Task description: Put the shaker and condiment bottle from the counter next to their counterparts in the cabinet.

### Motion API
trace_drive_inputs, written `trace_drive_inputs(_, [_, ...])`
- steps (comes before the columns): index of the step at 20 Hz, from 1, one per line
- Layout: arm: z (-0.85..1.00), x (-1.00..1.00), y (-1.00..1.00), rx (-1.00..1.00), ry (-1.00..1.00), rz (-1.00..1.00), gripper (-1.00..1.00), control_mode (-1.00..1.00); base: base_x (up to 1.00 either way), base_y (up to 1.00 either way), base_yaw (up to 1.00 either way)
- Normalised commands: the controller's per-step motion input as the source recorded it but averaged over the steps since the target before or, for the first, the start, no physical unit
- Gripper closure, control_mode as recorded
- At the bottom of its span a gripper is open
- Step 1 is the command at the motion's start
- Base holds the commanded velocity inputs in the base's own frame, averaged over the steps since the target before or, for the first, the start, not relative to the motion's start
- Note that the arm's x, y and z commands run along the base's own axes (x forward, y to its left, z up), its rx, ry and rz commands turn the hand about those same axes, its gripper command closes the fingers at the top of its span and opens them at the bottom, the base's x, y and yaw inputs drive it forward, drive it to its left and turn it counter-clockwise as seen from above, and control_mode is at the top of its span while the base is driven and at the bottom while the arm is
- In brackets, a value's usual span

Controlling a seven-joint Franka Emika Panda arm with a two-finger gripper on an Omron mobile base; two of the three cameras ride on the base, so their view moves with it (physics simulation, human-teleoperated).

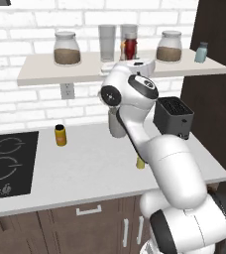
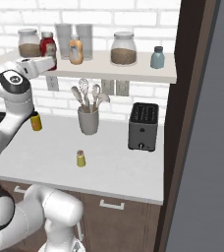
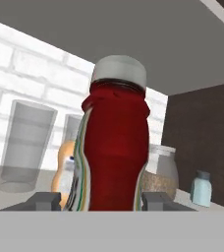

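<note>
The red condiment bottle (image 3: pixel 116 147) stands upright between my fingertips (image 3: pixel 155 199), and my gripper (image 3: pixel 101 202) is shut on its lower body. From the base views, the bottle (image 1: pixel 130 48) (image 2: pixel 48 47) is up at shelf height, with the gripper (image 1: pixel 131 62) (image 2: pixel 49 61) under it. The orange bottle (image 3: pixel 65 172) (image 2: pixel 75 50) is just behind and beside it. The pale blue shaker (image 1: pixel 201 52) (image 2: pixel 157 57) (image 3: pixel 201 189) stands at the shelf's right end. Down on the counter (image 2: pixel 114 167), the yellow-green shaker (image 2: pixel 80 158) stands alone; in the left base view my arm half hides this shaker (image 1: pixel 141 162).
On the shelf (image 1: pixel 40 74) are two lidded jars (image 1: pixel 67 48) (image 1: pixel 169 46) and two clear glasses (image 1: pixel 106 42). The counter carries a black toaster (image 2: pixel 143 126), a utensil holder (image 2: pixel 88 118), a yellow-orange jar (image 1: pixel 60 135) and the cooktop (image 1: pixel 6 163). A dark tall cabinet (image 2: pixel 192 123) closes the right side.
</note>
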Motion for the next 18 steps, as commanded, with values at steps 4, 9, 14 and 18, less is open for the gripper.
trace_drive_inputs(4, [-0.14,0.33,0.07,-0.02,0.04,0.00,1.00,-1.00,0.00,0.00,0.00])
trace_drive_inputs(9, [-0.18,0.27,0.10,-0.08,0.00,0.00,1.00,-1.00,0.00,0.00,0.00])
trace_drive_inputs(14, [-0.03,0.30,0.03,-0.03,0.00,0.00,1.00,-1.00,0.00,0.00,0.00])
trace_drive_inputs(18, [0.00,0.32,0.00,0.00,0.00,0.00,1.00,-1.00,0.00,0.00,0.00])
